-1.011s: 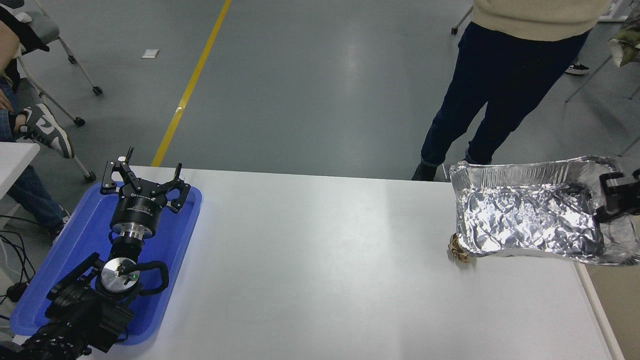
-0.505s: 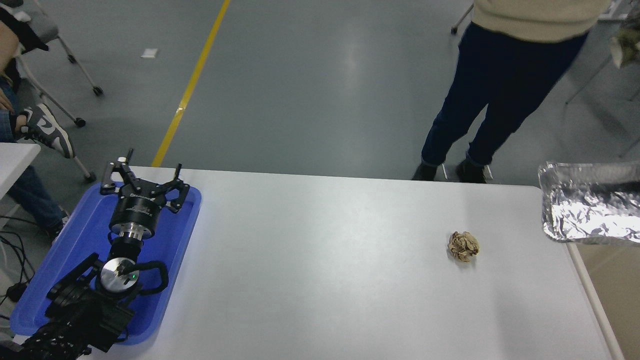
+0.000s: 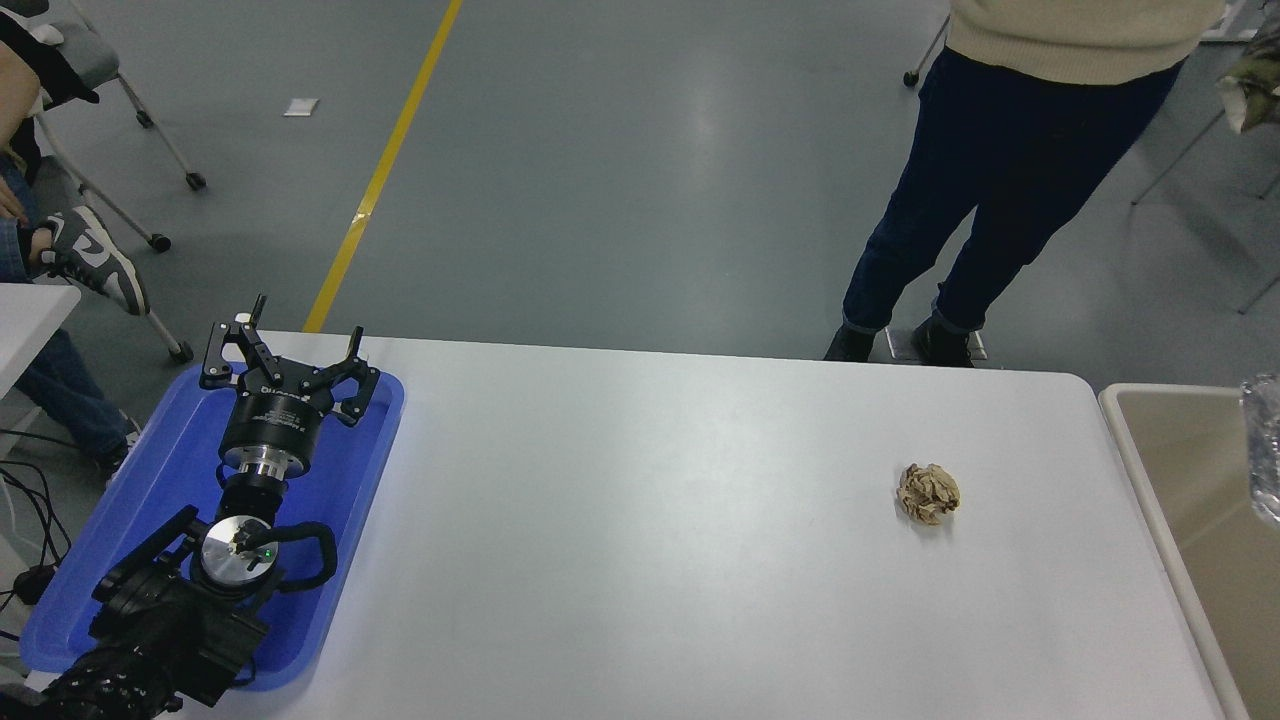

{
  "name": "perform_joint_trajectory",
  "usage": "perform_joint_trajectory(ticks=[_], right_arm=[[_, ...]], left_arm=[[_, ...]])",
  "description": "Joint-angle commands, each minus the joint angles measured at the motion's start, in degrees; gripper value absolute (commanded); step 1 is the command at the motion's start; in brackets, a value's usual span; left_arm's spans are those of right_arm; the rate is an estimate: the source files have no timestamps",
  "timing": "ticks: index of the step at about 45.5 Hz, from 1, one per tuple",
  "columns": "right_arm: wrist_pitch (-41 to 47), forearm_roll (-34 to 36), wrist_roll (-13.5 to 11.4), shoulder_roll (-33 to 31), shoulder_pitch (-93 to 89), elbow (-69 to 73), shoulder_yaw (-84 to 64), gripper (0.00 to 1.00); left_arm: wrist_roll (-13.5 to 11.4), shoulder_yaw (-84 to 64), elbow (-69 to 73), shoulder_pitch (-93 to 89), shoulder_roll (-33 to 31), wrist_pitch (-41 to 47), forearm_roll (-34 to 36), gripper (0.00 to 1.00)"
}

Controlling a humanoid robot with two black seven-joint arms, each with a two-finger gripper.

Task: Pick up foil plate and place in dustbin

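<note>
While the left hand (image 3: 283, 352) rests open, foil plate (image 3: 1264, 450) edges over dustbin (image 3: 1150, 470), well apart.

paper ball (image 3: 928, 493) alone mid-table, dustbin (image 3: 1140, 470) mouth open

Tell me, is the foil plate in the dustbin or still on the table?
Off the table. Only a silver sliver of the foil plate shows at the right edge, over the dustbin; whether it rests inside, cannot tell.
</note>
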Motion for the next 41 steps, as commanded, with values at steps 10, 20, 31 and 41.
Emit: perform_joint_trajectory(ticks=[10,20,31,41], right_arm=[[-10.7,11.53,-1.37,3.64,-21.92,-12.01,3.76,0.0],[-23.53,16.72,-11.56,8.3,-30.09,-14.03,7.71,0.0],[-30.04,17.34,-19.21,15.33,-35.63,-14.03,17.11,0.0],[-32.15,17.69,-21.76,18.32,-37.13,-13.86,25.73,0.0]], left_arm=[[-0.08,0.0,0.01,0.01,0.05,0.1,-0.09,1.0],[-0.08,-0.09,0.01,0.01,0.05,0.1,-0.09,1.0],[-0.08,-0.09,0.01,0.01,-0.04,0.1,-0.09,1.0],[-0.17,-0.09,0.01,0.01,-0.04,0.1,-0.09,1.0]])
